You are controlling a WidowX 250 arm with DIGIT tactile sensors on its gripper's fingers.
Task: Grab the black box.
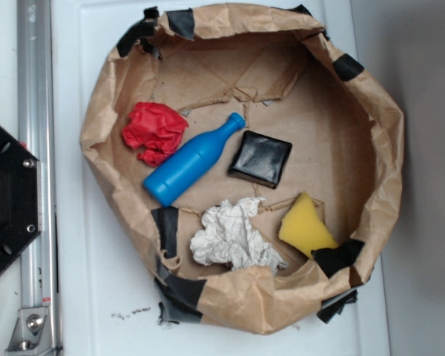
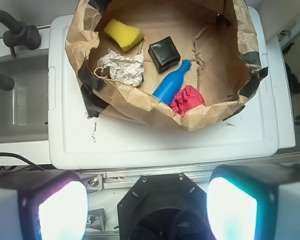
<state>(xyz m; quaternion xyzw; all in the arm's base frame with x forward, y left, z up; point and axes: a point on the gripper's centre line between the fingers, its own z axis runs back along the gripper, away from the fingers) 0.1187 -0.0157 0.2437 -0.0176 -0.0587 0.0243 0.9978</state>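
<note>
pincer: wide open, holding nothing | black box: well ahead, inside paper bowl, beside blue bottle

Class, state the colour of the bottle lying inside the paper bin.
Bright blue; the bottle shows best in the exterior view.

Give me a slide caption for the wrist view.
Open gripper far from paper-walled bin holding glossy black box, blue bottle, yellow sponge.
</note>
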